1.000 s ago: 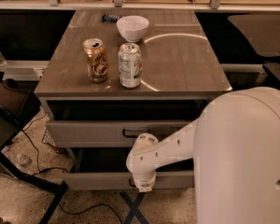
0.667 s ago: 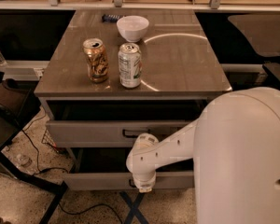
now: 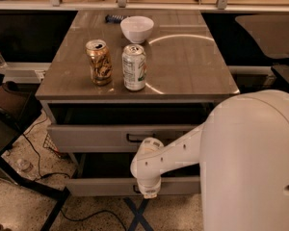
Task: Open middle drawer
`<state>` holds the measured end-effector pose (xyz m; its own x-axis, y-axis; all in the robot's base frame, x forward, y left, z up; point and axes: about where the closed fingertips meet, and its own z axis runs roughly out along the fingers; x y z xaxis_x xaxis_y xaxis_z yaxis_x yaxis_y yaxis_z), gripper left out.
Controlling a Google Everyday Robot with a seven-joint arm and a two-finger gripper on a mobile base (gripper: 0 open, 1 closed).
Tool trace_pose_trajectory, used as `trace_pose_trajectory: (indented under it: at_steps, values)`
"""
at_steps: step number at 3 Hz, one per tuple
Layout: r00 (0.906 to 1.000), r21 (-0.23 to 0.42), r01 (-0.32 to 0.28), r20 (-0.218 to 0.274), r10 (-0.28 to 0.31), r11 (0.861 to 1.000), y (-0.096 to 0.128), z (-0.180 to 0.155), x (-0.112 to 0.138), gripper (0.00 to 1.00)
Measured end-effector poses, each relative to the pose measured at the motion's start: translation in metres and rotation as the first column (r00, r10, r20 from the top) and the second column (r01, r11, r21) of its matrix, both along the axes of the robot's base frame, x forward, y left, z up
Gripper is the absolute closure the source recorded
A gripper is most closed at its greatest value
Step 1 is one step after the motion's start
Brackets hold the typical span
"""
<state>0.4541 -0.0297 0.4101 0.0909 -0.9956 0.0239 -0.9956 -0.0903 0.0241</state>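
Nothing has visibly moved since the earlier frames: the arm (image 3: 183, 150) is bent down at the same place and the drawers stand as they stood. The pincer (image 3: 148, 192) sits at the low end of this arm, just at the front of the middle drawer (image 3: 101, 186), close beside its small black handle (image 3: 135, 189). It is shut, but if it is pinching the handle, one cannot tell, because the wrist covers it.

The arm is held so low probably because the handle is low, and a straight pull outward needs the pincer at the same height. The middle drawer is the lower of the two grey fronts in view, under the upper drawer (image 3: 86, 138). A dark gap shows above its front, so it seems already partly out, but how far is not clear.

On the bench (image 3: 197, 76) a brown can (image 3: 99, 61), a white can (image 3: 134, 67) and a bowl (image 3: 137, 28) stand back from the front edge, well apart from the arm, so a pull below should not disturb them
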Motion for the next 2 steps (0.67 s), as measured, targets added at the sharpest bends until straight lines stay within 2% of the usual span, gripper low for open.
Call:
trace_pose_trajectory:
  at_steps: [2]
  values:
    - [1.0,0.0,0.0,0.0,0.0,1.0,0.0,0.0,0.0,1.0]
